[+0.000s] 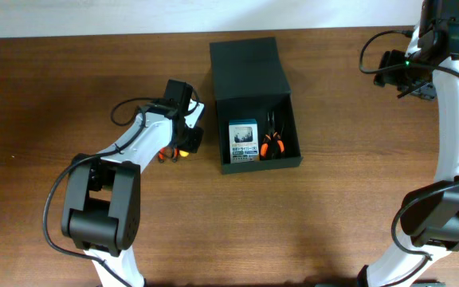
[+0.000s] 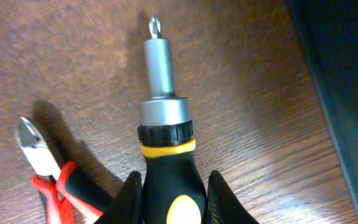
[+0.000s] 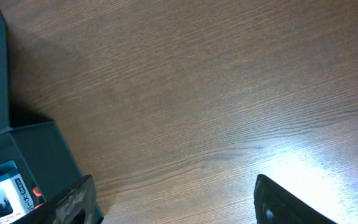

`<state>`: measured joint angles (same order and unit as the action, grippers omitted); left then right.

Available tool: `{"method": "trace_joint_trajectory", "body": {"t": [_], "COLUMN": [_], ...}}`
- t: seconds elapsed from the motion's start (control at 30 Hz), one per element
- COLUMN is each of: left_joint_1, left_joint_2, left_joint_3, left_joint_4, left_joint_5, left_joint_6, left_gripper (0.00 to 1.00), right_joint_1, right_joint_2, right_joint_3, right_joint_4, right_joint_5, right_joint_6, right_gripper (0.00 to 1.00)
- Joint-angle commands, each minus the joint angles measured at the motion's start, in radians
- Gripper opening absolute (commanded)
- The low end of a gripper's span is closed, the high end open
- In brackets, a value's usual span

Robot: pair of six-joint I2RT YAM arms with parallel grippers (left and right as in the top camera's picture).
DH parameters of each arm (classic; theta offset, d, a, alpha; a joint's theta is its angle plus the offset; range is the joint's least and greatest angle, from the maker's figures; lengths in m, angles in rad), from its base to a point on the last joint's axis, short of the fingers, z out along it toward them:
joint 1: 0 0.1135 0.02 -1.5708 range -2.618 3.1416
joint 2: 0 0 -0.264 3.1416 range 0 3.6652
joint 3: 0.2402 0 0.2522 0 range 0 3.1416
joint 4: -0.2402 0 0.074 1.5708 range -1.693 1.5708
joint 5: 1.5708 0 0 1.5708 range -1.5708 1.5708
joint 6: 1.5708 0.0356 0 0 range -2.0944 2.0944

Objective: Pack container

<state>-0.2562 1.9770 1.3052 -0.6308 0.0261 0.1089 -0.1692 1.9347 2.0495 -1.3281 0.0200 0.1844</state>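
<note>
The container (image 1: pixel 296 119), a dark green-black box with its flap lid (image 1: pixel 247 68) laid open behind it, sits mid-table. Inside lie a blue-and-white card pack (image 1: pixel 244 142) and orange-handled pliers (image 1: pixel 272 142). Just left of the box, my left gripper (image 2: pixel 169 199) is shut on the black-and-yellow handle of a screwdriver (image 2: pixel 165 118), whose steel shaft points away over the wood. Small red-handled cutters (image 2: pixel 42 168) lie beside it. My right gripper (image 3: pixel 173 199) hangs open over bare wood right of the box, holding nothing.
The container's dark wall (image 2: pixel 347 81) runs along the right edge of the left wrist view. In the right wrist view the box corner (image 3: pixel 36 155) and the card pack (image 3: pixel 5 193) show at lower left. The right arm (image 1: pixel 405 76) stands at the far right.
</note>
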Motion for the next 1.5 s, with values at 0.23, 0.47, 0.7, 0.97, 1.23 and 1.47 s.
{"method": "trace_joint_trajectory", "body": {"t": [0.23,0.47,0.7,0.97,1.23,1.47], "left_joint_1": [-0.003,-0.003,-0.003,-0.017,-0.143,-0.284], "left_joint_2": [0.011,0.011,0.009,0.009,0.009,0.009], "left_joint_3": [0.19,0.294,0.511,0.732,0.75,0.75], "left_joint_4": [-0.093,-0.168,-0.287,-0.411,-0.507,-0.507], "left_joint_5": [-0.079,-0.084,-0.083,-0.074,-0.065,-0.128], "left_joint_6": [0.003,0.021,0.021,0.021,0.021,0.021], "left_gripper": [0.02,0.02,0.02,0.02,0.02,0.02], "right_joint_1": [0.005,0.005,0.005,0.005,0.005,0.005], "right_joint_2": [0.002,0.002,0.002,0.002,0.002,0.002], "right_joint_3": [0.004,0.004,0.004,0.004,0.004,0.004], "right_joint_4": [-0.001,-0.001,-0.001,-0.001,0.0,-0.003], "right_joint_5": [-0.009,-0.009,-0.009,-0.009,-0.009,-0.009], "right_joint_6": [0.004,0.004,0.004,0.004,0.004,0.004], "right_gripper": [0.72,0.73,0.73,0.73,0.73,0.72]}}
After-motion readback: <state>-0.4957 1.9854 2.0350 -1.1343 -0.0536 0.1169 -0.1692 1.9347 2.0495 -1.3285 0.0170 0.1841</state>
